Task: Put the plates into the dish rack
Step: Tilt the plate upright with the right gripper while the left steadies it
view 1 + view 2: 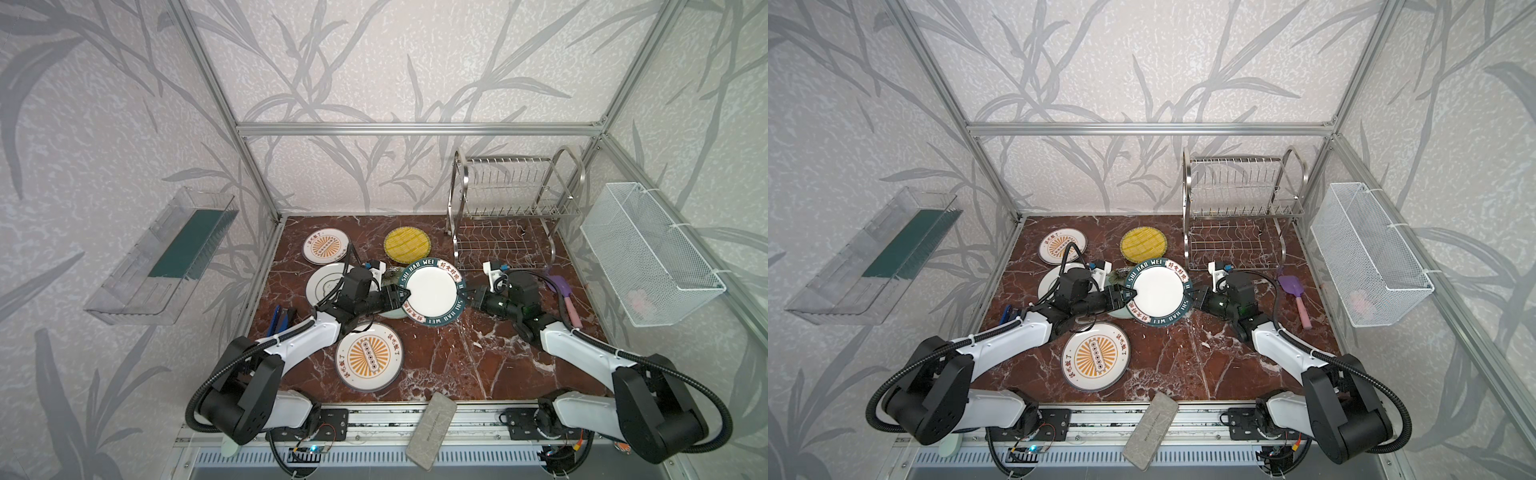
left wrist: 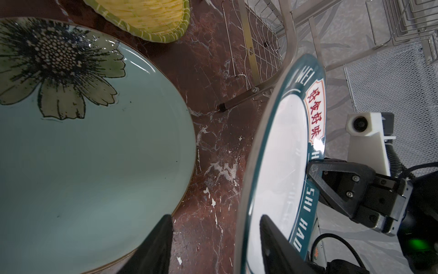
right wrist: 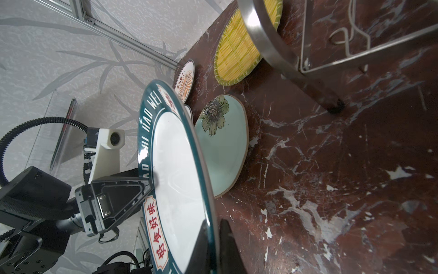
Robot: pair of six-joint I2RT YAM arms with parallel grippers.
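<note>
The teal-rimmed white plate (image 1: 432,293) (image 1: 1158,295) hangs tilted above the table between both arms. My right gripper (image 3: 213,221) (image 1: 467,296) is shut on its right rim. My left gripper (image 2: 214,218) (image 1: 401,297) straddles the opposite rim, open, one finger over the plate's face and a gap outside the rim. Under it lies the mint flower plate (image 2: 83,142) (image 3: 222,142). Flat on the table are two sunburst plates (image 1: 369,356) (image 1: 326,247), the black-ringed plate (image 1: 326,286) and the yellow plate (image 1: 406,244). The steel dish rack (image 1: 511,208) (image 1: 1237,203) stands at the back right with no plates in it.
A purple spatula (image 1: 561,295) lies right of my right arm. A white mesh basket (image 1: 648,257) hangs on the right wall and a clear tray (image 1: 162,253) on the left wall. A blue tool (image 1: 280,320) lies at the left edge and a grey slab (image 1: 430,430) at the front.
</note>
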